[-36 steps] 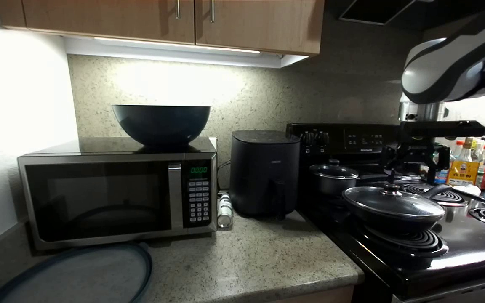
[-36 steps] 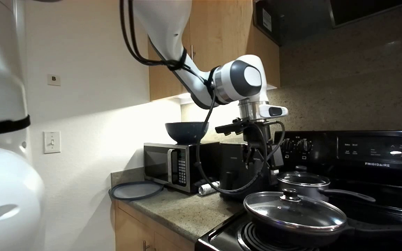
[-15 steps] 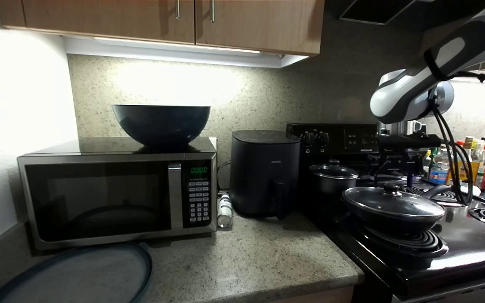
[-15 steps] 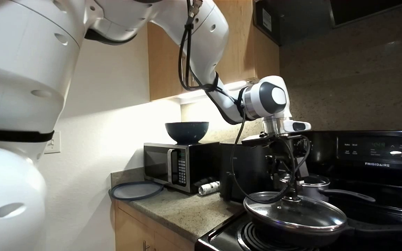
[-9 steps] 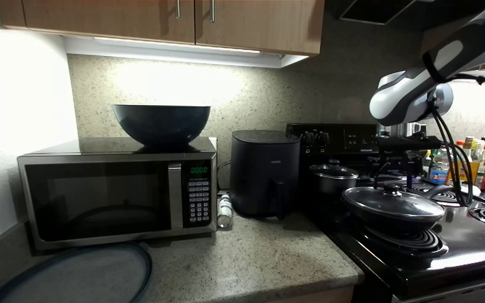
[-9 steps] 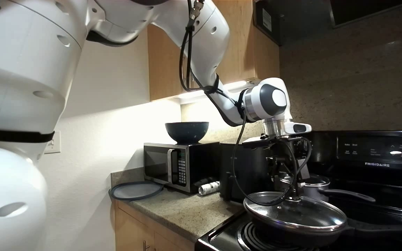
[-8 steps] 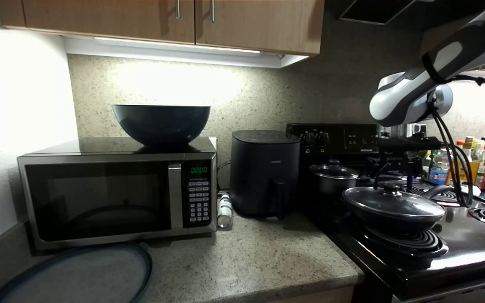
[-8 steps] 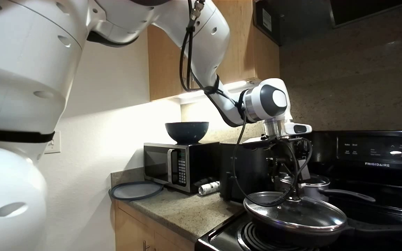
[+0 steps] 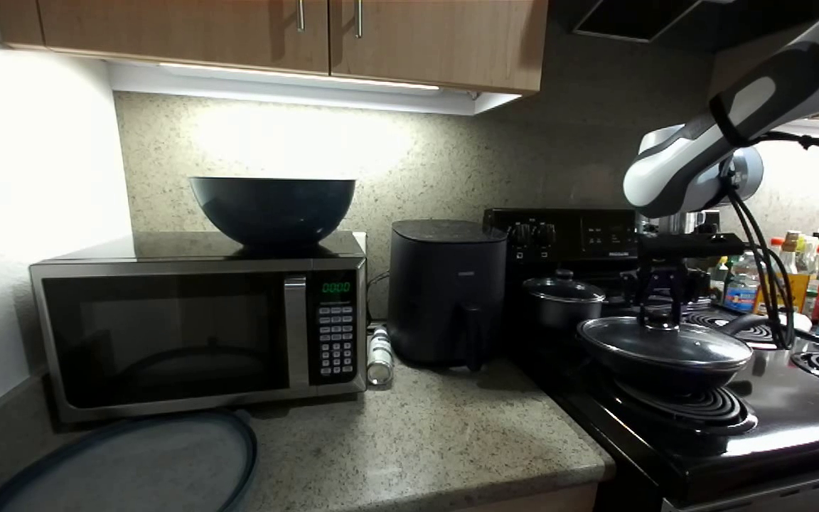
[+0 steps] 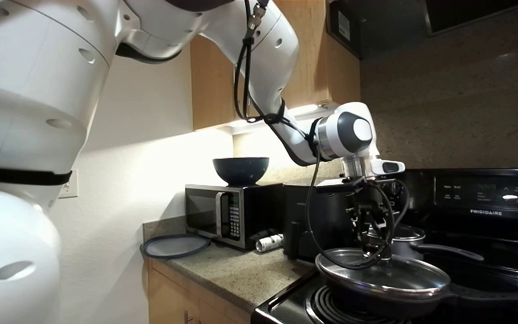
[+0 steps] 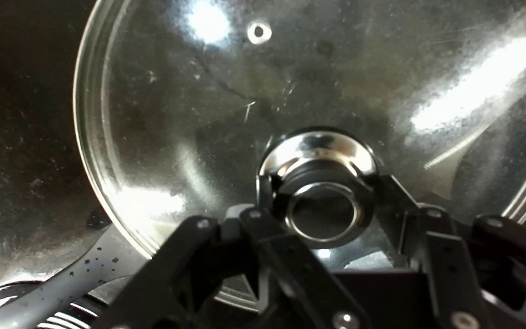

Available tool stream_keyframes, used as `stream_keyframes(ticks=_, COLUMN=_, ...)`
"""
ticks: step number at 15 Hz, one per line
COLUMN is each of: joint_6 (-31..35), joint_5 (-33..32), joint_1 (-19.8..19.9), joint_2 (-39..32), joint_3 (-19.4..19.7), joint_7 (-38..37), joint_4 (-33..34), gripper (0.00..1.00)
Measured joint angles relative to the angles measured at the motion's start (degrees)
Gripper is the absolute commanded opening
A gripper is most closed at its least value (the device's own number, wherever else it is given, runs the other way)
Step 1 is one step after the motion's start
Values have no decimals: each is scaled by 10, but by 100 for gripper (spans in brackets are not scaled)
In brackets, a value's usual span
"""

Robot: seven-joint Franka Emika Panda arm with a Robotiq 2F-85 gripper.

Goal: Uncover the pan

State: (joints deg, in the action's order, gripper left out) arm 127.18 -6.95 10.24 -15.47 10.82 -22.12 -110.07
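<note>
The dark pan (image 9: 665, 377) sits on the front burner under a clear glass lid (image 9: 619, 343); both also show in an exterior view, the pan (image 10: 385, 305) and the lid (image 10: 407, 275). The lid rests flat on the pan's rim. In the wrist view the lid (image 11: 190, 114) fills much of the picture, with its round black-and-silver knob (image 11: 321, 212) between my fingers. My gripper (image 11: 322, 194) is closing on the knob, one finger on each side. It points straight down in both exterior views (image 9: 660, 316) (image 10: 376, 248). The pan's handle (image 11: 62, 279) extends at the lower left of the wrist view.
A smaller lidded pot (image 9: 562, 309) stands on the back burner, close behind my gripper. A black air fryer (image 9: 446, 291) and a microwave (image 9: 168, 327) with a dark bowl (image 9: 274, 210) stand on the counter. A round blue-rimmed lid (image 9: 244, 448) lies there too. Bottles (image 9: 783, 277) stand behind the stove's far side.
My arm came over the pan and down to the lid's knob. In the last half second the fingers began closing from wide apart onto the knob. The lid and pan shifted very slightly.
</note>
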Motion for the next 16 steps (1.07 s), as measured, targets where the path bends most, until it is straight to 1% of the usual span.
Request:
stream_keyframes(ticks=1, joint_6=1, joint_5=0, joint_1=0, joint_2=1, joint_3=1, joint_7=5, joint_4=1, gripper=25)
stream_keyframes(ticks=4, joint_6=5, joint_5=0, joint_1=0, joint_2=1, joint_3=3, joint_7=17, joint_4=2, gripper=25)
stream_keyframes(ticks=10, joint_6=11, joint_5=0, joint_1=-4, joint_2=7, joint_3=3, joint_7=18, joint_4=0, gripper=25)
stream_keyframes(ticks=12, joint_6=26, joint_5=-5, joint_1=-15, joint_2=26, joint_3=1, joint_7=18, joint_4=-8, gripper=25)
stream_keyframes(ticks=16, joint_6=65, joint_5=-38, joint_1=-54, joint_2=106, joint_3=-16, joint_7=18, joint_4=-50, gripper=25)
